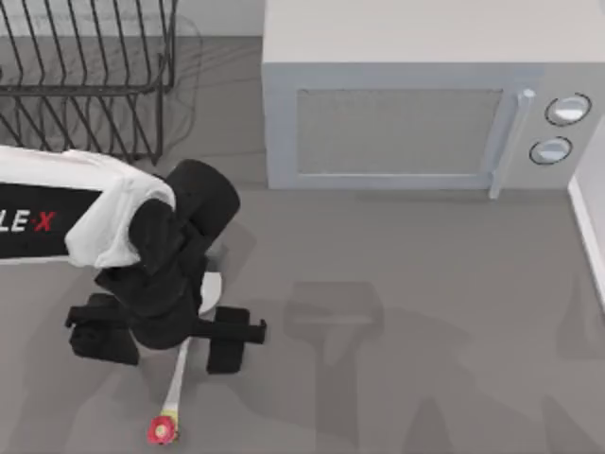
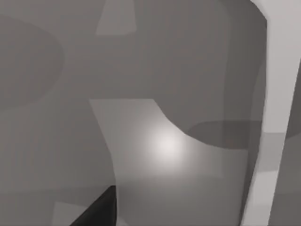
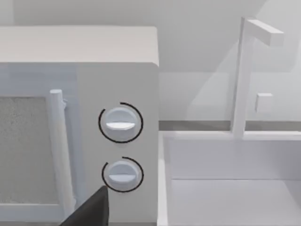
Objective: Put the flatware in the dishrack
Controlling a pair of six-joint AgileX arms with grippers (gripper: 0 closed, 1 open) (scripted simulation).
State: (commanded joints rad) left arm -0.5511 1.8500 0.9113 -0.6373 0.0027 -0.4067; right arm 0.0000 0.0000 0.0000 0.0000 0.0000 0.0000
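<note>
Left gripper (image 1: 161, 345) of the AgileX pair hangs low over the grey table (image 1: 425, 312) in the top view, directly above the middle of the spoon (image 1: 176, 378), in front of and left of the grey microwave (image 1: 397, 123). Black finger blocks stick out to either side of the spoon, but whether they are spread or closed on it cannot be told from above. White bowl peeks out beside the wrist on the microwave side, while the slim handle runs away from the microwave to its red-and-yellow knob (image 1: 162, 431). Left of the microwave, in the far corner, stands the black wire dishrack (image 1: 90, 76), well apart from the spoon.

Seen from the left wrist, the table surface (image 2: 56, 70) lies close below, crossed by soft shadows, with a pale sheen of light in the middle, the spoon down the right side and a dark gripper part (image 2: 99, 212) at the frame's edge.

From the right wrist, the microwave's handle (image 3: 59, 150) and two round dials (image 3: 121, 122) face the camera, a white sink basin (image 3: 225, 188) with a tall faucet (image 3: 242, 75) just beside the microwave.
</note>
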